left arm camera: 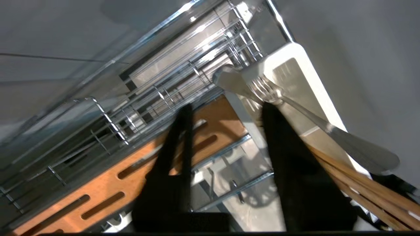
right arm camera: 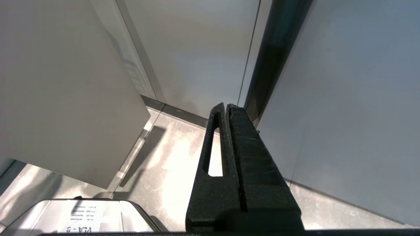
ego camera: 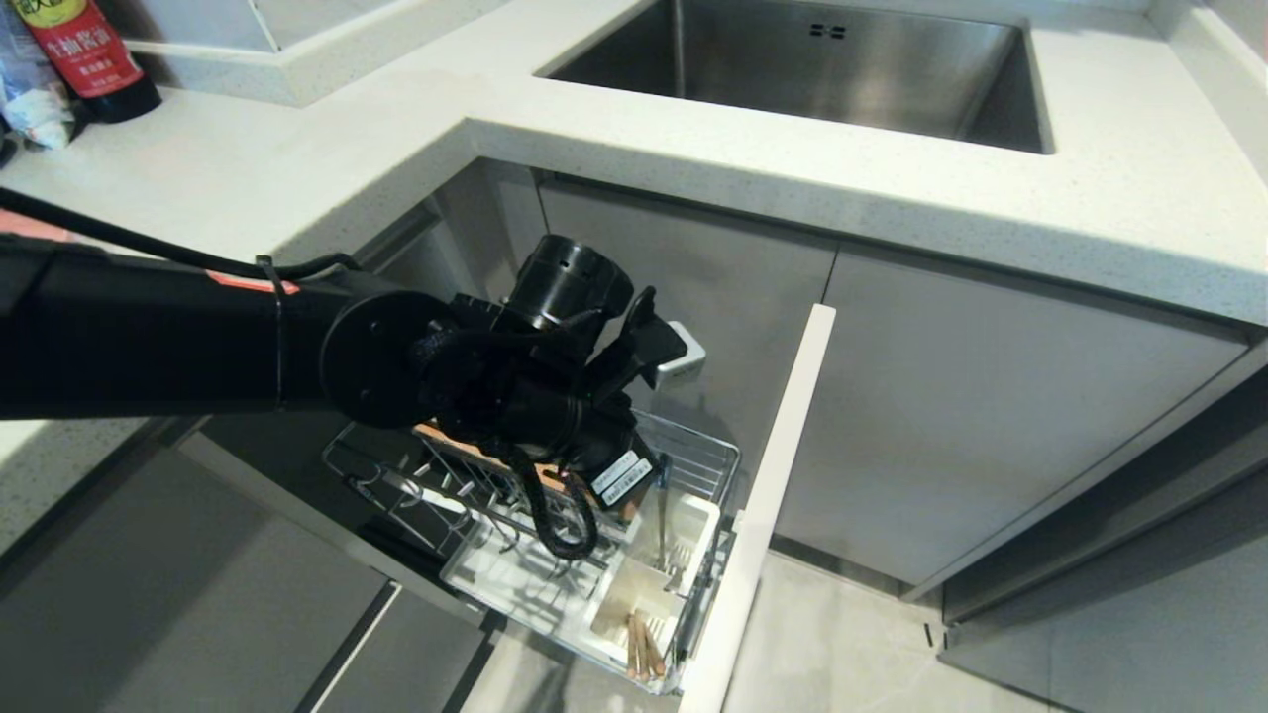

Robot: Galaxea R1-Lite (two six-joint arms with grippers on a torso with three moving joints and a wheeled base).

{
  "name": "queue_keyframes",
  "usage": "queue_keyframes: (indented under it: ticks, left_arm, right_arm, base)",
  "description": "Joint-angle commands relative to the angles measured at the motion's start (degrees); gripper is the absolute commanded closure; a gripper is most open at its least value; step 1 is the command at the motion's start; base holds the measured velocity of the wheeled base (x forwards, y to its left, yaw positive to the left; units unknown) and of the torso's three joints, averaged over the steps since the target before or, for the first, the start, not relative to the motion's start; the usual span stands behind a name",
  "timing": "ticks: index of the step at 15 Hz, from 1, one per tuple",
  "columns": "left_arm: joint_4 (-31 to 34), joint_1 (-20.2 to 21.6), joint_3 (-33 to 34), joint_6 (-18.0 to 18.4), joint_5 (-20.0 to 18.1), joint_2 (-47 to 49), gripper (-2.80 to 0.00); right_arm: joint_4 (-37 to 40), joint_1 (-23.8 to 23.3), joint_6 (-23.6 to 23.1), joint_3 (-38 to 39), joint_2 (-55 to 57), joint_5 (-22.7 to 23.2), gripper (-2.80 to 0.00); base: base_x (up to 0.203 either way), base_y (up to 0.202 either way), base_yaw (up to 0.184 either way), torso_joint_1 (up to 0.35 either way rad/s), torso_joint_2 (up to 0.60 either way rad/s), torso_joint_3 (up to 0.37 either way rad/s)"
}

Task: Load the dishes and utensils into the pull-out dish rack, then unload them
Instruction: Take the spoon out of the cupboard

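Pull-out dish rack is seen drawn out below the counter, with its white front panel on the side away from the arm. Left gripper is held over the rack's slotted wooden strip, right beside the white utensil caddy; jaws are parted, nothing is pinched between them. In the head view the fingers are hidden behind the arm's wrist. Fork is seen leaning in the caddy, tines just past one fingertip; contact can't be made out. The fork's thin handle and tines are readable from the head view. Chopsticks are lying in the caddy's end compartment nearest the camera; in the left wrist view they are cut off by the frame edge. Plate and bowl are not seen in the rack, though much of it is blocked by the arm. Right gripper is parked low beside cabinet fronts, over the floor, jaws pressed together, empty. Sink is partly cropped at the top.
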Motion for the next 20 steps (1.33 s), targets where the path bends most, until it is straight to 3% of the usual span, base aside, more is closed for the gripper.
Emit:
queue_keyframes:
  ticks: [1, 20]
  left_arm:
    - [-0.3, 0.2, 0.0, 0.1, 0.1, 0.4, -2.8]
    - [-0.5, 0.3, -3.4, 0.2, -1.9, 10.1, -2.8]
  right_arm:
    - [0.0, 0.0, 0.0, 0.0, -0.1, 0.0, 0.0]
    - [0.0, 0.0, 0.0, 0.0, -0.1, 0.0, 0.0]
  base:
    - [0.0, 0.0, 0.0, 0.0, 0.0, 0.0]
    - [0.0, 0.0, 0.0, 0.0, 0.0, 0.0]
